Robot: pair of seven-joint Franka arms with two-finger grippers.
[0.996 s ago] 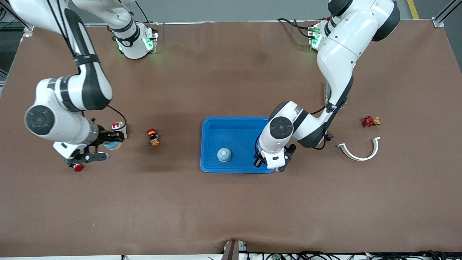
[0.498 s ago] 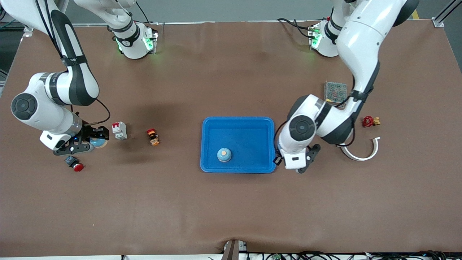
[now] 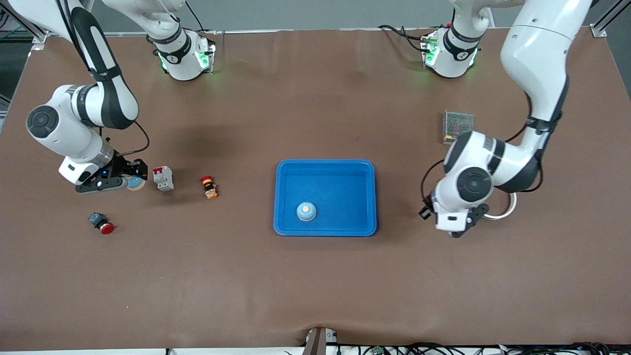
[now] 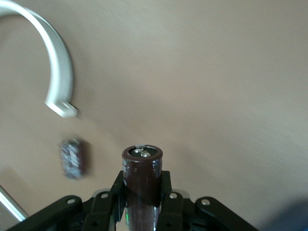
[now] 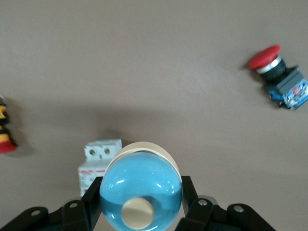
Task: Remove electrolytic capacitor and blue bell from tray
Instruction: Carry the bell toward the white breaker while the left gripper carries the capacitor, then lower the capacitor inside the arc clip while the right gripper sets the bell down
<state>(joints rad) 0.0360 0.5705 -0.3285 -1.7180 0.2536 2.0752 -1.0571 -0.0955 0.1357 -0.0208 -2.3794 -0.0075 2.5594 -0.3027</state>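
Capacitor point(image 4: 141, 179) clamped, left gripper point(image 4: 142, 202) (right: bell point(image 5: 140, 189)).

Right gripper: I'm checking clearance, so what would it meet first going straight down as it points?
Likely the white circuit breaker, just past the blue bell held in the right gripper; depth is unclear.

no readable text on any object, breaker point(image 5: 100, 161) label (red patch) too blurred to read
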